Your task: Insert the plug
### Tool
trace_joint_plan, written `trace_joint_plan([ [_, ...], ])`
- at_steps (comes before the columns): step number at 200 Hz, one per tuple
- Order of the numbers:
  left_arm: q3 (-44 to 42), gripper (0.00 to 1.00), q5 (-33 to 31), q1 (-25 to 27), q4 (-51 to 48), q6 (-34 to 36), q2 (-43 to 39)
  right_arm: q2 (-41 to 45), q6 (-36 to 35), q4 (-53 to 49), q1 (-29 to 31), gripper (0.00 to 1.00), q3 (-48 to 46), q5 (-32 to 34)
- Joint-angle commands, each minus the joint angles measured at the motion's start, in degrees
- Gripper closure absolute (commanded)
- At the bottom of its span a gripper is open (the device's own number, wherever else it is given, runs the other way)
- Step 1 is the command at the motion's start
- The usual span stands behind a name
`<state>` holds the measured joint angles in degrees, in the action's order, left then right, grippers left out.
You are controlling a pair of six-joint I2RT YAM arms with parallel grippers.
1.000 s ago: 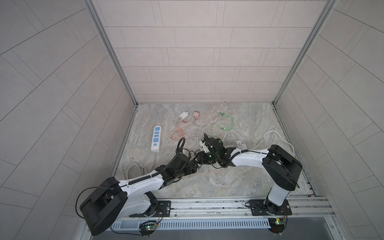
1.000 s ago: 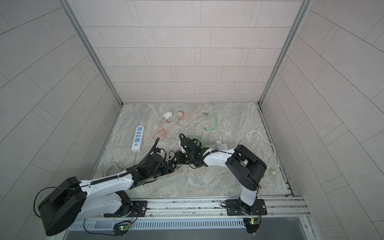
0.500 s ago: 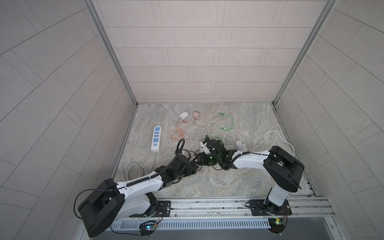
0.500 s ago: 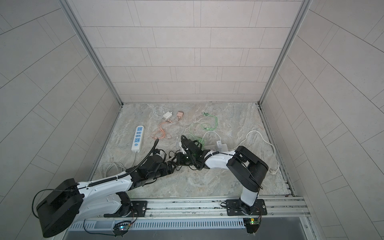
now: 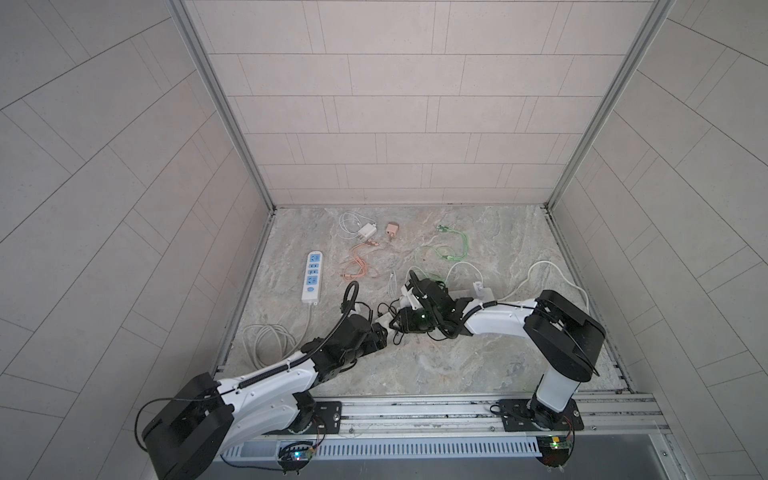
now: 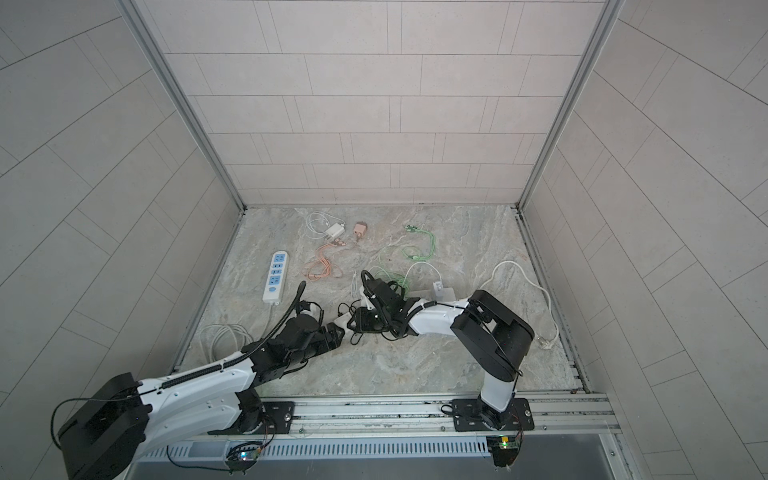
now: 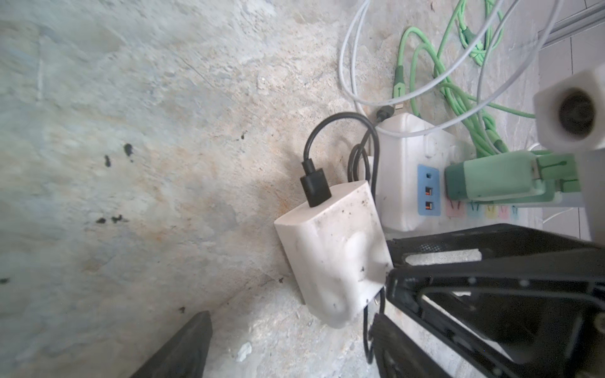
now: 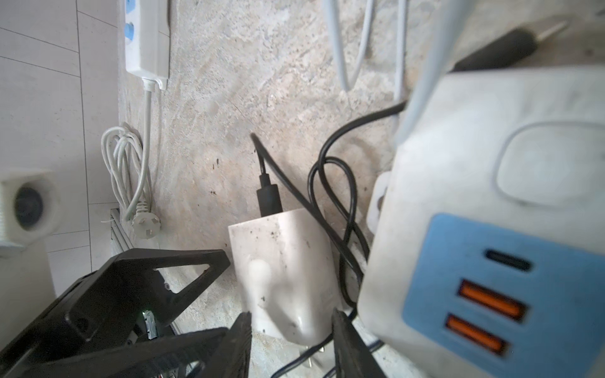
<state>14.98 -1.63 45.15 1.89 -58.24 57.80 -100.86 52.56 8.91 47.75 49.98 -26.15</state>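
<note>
The white charger plug (image 8: 281, 261), with a black cable (image 7: 314, 186) in its end, is down at the marble floor (image 7: 131, 163), just beside the white power strip (image 7: 409, 183). The right gripper (image 8: 291, 347) pinches its prong end with its fingers narrow. The left gripper (image 5: 385, 330) is spread wide near it, gripping nothing

Both arms stretch low toward the middle, their grippers almost tip to tip. The left arm (image 5: 266, 376) extends forward and to the right, and the left gripper (image 7: 289, 319) is spread wide. The right arm (image 5: 498, 322) reaches leftward from its raised elbow, and the right gripper (image 8: 291, 340) pinches the white charger (image 8: 278, 261).
</note>
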Motion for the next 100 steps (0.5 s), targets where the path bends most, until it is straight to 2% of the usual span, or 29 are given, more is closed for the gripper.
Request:
trace_joint_plan([
  [1,-0.81,0.16,-0.82,0.12,-0.98,-0.1,-1.08,-1.84,1.72,2.87,0.65,0.59,-1.41,-1.6],
  [73,-1.82,0.17,-0.52,0.34,-1.58,0.48,-4.25,-0.18,12.61,20.18,3.34,0.58,-5.92,-8.18],
  [100,-1.71,0.16,-0.55,0.38,-1.57,1.07,-4.63,2.37,12.41,20.32,2.72,0.56,-7.39,-9.16],
])
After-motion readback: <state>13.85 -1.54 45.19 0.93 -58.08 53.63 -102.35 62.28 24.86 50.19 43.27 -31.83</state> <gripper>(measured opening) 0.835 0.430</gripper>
